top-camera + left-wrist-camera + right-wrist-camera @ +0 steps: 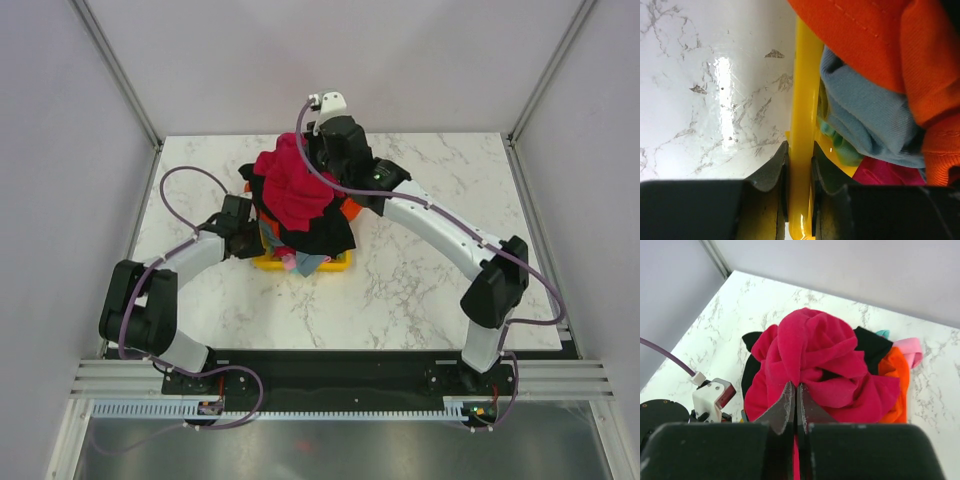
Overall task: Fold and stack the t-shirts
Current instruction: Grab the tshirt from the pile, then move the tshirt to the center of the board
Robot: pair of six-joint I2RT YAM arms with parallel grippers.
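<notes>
White marble table [430,290] carries a small yellow plastic bin [802,100] heaped with soft cloth t-shirts [318,236]. Left claw [799,156] pinches its rim. Right claw [795,392] nips the top crimson red shirt [820,355], likely light and floppy; a bunched fold holds best.

**No readable text in any view**

No words, numbers, brand marks or signs can be read in these pictures. The crimson t-shirt [810,355], the orange t-shirt [875,40], the rim of the yellow bin [802,100] and the marbled table [420,280] show plain surfaces. Any marking on the black base plate [330,370] is perhaps too small to make out.
</notes>
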